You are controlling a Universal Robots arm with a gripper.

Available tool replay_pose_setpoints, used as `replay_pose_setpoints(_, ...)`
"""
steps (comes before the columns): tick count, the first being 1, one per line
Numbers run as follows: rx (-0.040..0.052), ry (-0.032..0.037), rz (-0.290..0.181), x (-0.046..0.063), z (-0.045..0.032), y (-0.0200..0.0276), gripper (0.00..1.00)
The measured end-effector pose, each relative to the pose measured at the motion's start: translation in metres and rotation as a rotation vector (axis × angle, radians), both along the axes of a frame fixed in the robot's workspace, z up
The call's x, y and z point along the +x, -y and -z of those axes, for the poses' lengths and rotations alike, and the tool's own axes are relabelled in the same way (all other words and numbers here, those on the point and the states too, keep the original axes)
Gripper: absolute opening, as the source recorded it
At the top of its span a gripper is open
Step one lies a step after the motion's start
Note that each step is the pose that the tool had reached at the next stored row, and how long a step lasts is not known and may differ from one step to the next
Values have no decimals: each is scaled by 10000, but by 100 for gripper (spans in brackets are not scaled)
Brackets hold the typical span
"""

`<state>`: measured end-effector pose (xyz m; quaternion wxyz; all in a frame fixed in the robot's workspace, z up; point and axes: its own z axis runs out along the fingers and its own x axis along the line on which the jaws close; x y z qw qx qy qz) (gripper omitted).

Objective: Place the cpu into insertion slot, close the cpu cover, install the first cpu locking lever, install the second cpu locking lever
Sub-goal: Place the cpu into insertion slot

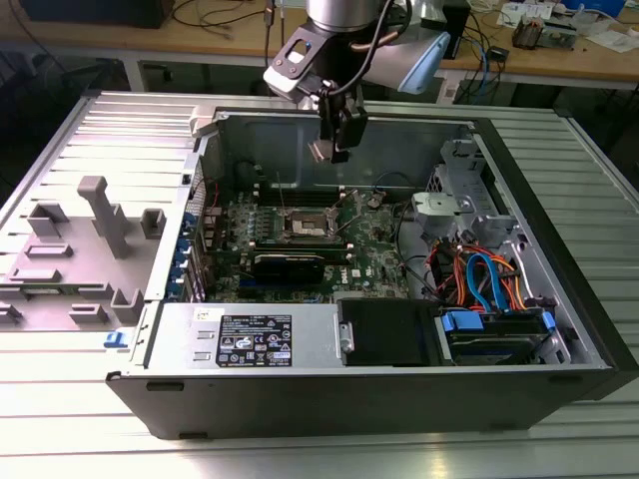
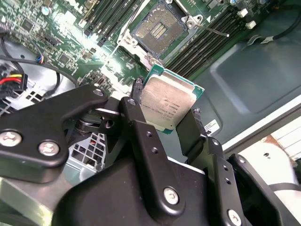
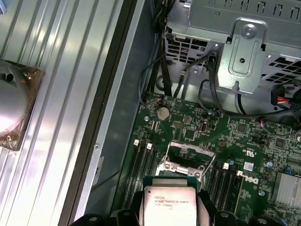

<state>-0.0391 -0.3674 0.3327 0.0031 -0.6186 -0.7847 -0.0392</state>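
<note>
On the exterior view's left, a grey plastic fixture (image 1: 95, 239) sits on the ribbed metal table (image 1: 60, 419), well apart from your work. Toward the middle, inside the open computer case (image 1: 300, 399), your gripper (image 1: 334, 140) hangs above the green motherboard (image 1: 379, 264). Its matte black fingers (image 2: 141, 127) are clamped on two opposite edges of the cpu (image 2: 167, 101), a flat square with a smooth silver-grey lid and a thin green rim.

That edge grip looks narrow. A jolt could tilt the chip or let it slip.

Below it, the insertion slot (image 2: 157, 30) lies bare, its fine contacts exposed. A skewed landing would likely bend them.

The cpu cover (image 3: 186, 160), thin bright sheet metal, stands raised beside the slot, where a drifting descent could clip it.

Further right, the perforated drive cage (image 1: 449, 205) and the orange and blue cables (image 1: 479, 274) stay clear of the slot.
</note>
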Motion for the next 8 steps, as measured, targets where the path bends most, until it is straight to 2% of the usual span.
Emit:
replay_pose_setpoints(3, -1, -28, 394, 0, 28, 0, 54)
replay_pose_setpoints(8, -11, -54, 777, 0, 67, 0, 54)
